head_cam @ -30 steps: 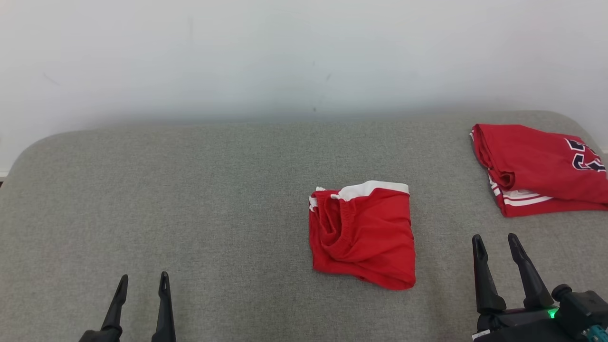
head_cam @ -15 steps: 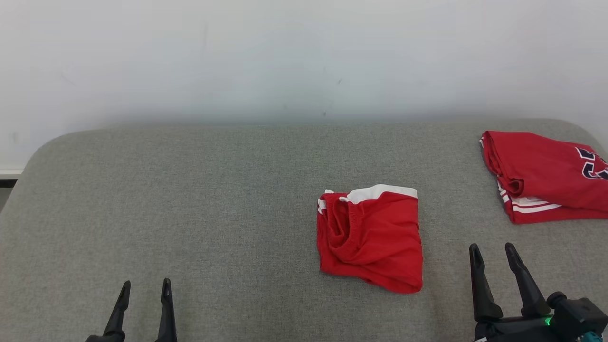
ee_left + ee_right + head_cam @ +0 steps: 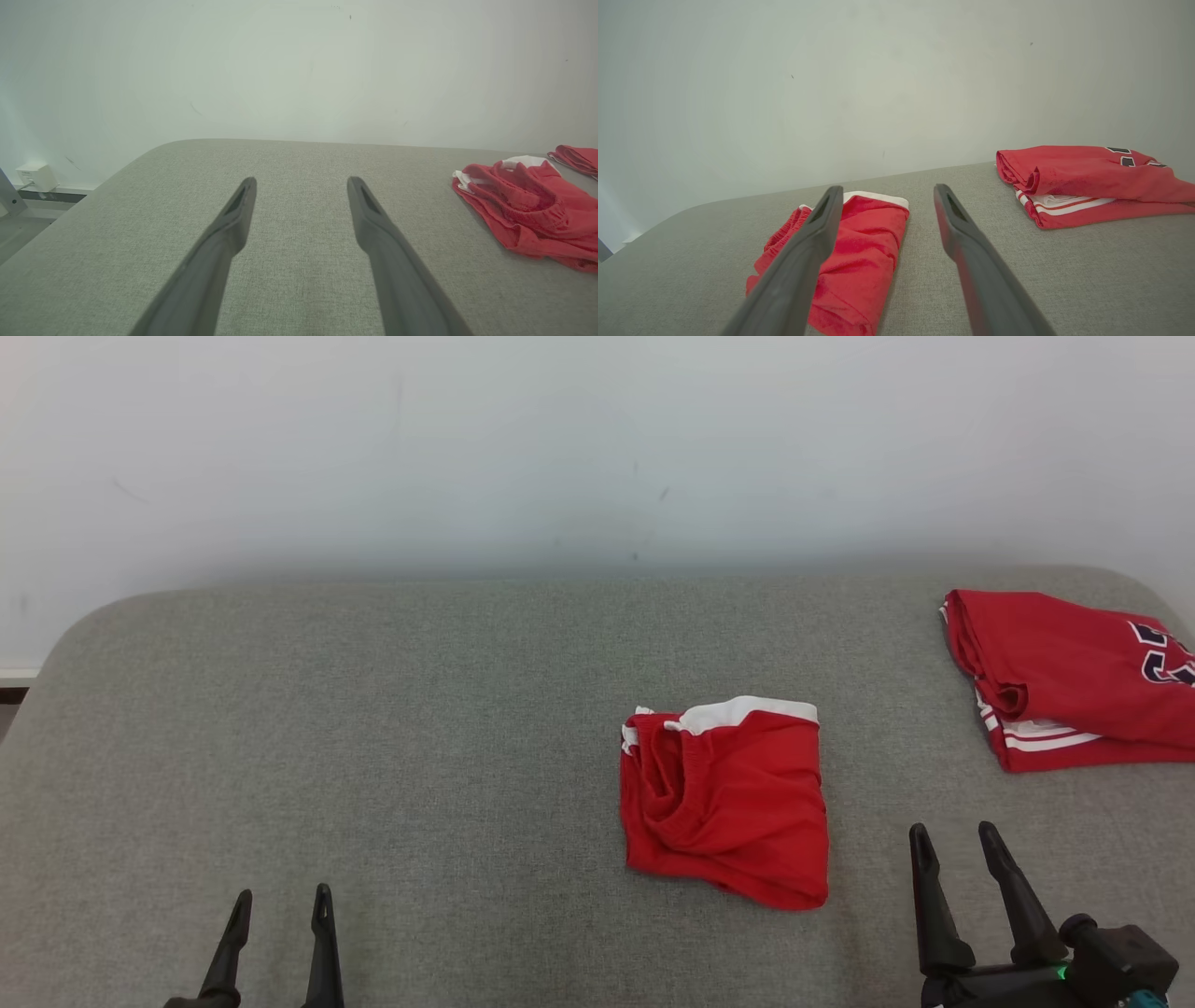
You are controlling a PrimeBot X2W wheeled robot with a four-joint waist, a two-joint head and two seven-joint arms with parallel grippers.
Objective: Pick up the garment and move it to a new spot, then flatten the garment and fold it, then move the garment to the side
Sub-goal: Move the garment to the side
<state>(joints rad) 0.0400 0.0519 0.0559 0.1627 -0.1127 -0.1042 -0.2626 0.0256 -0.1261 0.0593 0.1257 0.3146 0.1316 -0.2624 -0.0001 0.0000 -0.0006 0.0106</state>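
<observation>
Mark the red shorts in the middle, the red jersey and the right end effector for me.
red shorts [image 3: 738, 803]: head view, centre of the red fabric.
red jersey [image 3: 1055, 658]: head view, upper red layer.
right end effector [image 3: 950, 831]: head view, midway between its fingertips.

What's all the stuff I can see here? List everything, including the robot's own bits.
red shorts: one, red with white trim, folded, lying right of centre on the padded surface.
red jersey: one, red with white stripes and dark numerals, folded, at the far right of the padded surface.
padded surface: one, grey fabric, with both garments lying on it.
wall: one, white, behind the padded surface.
small box: one, white, low against the wall at the left of the left wrist view.
left gripper: one, dark fingers, open, lower left over bare padding.
right gripper: one, dark fingers, open, lower right, near the shorts but not touching them.
</observation>
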